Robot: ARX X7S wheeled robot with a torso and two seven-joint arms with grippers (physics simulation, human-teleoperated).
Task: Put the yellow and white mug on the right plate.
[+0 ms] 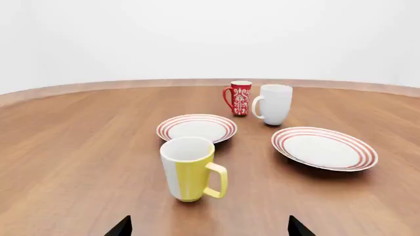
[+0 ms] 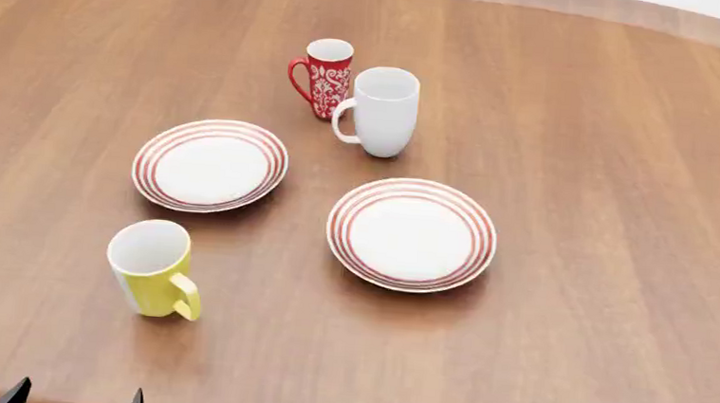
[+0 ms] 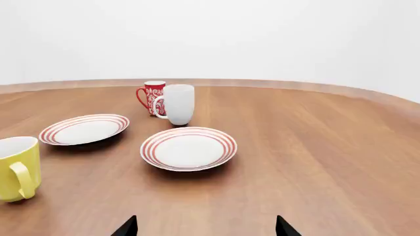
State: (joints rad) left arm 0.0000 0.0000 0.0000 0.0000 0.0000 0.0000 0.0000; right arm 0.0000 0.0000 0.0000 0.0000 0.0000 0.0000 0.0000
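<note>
Nothing of the task is done yet. The yellow and white mug (image 2: 153,269) stands upright on the worktop (image 2: 615,181) near its front edge, apart from both plates. The right plate (image 2: 411,234) lies bare toward the middle. Only the fingertips show, so probably both the left end effector (image 1: 208,227) and the right end effector (image 3: 204,226) stand apart, holding nothing. Grasp, carry and placement all remain.

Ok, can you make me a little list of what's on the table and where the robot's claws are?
yellow mug: upright, empty, near left side, on the table, not on a plate
right plate: empty
left plate: empty
white mug: upright, behind the plates
red mug: upright, beside the white mug
left claw: open, holding nothing, aimed at the yellow mug
right claw: open, holding nothing
</note>
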